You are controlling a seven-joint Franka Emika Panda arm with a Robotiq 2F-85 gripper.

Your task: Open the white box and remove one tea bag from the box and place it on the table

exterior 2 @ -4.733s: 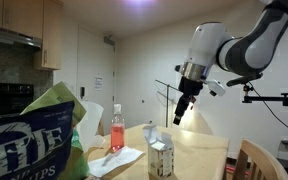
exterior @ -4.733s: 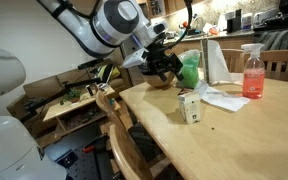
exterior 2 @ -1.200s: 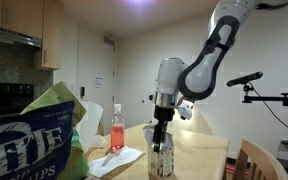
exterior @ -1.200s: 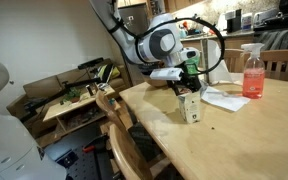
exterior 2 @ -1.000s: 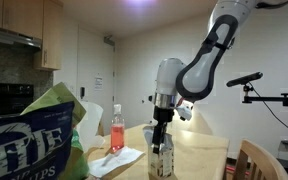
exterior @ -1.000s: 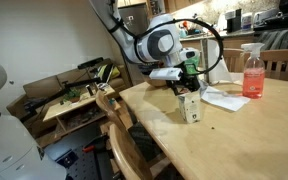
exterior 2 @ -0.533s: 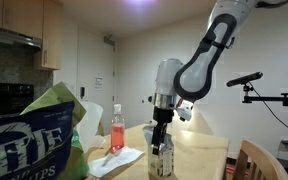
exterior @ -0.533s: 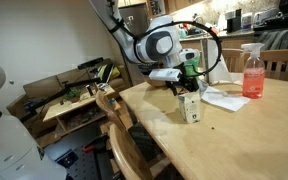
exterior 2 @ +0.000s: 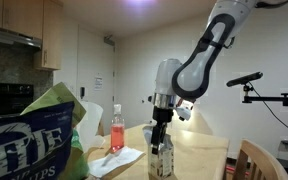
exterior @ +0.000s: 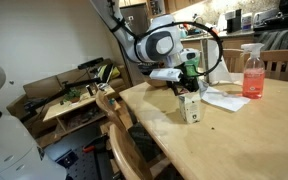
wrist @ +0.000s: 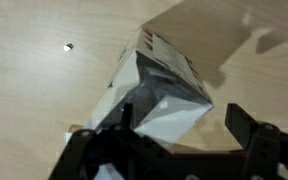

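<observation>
The white box (exterior: 191, 108) stands upright on the light-wood table (exterior: 229, 145), near its edge. It also shows in an exterior view (exterior 2: 161, 160) and fills the wrist view (wrist: 152, 95). My gripper (exterior: 187, 89) hangs straight down just over the box top, also seen in an exterior view (exterior 2: 160, 141). In the wrist view the gripper (wrist: 179, 128) is open. Its left finger (wrist: 112, 128) overlaps the box top and its right finger (wrist: 246, 126) stands apart from it. The box top looks open. No tea bag is in view.
A pink spray bottle (exterior: 252, 72) and flat white paper sheets (exterior: 222, 98) lie behind the box, with a green object (exterior: 190, 66) near the arm. A wooden chair (exterior: 116, 125) stands at the table edge. A chips bag (exterior 2: 34, 140) fills a near corner.
Since 4.7 s ago the gripper came down from high above the table to the box top. Over the last second nothing has visibly moved.
</observation>
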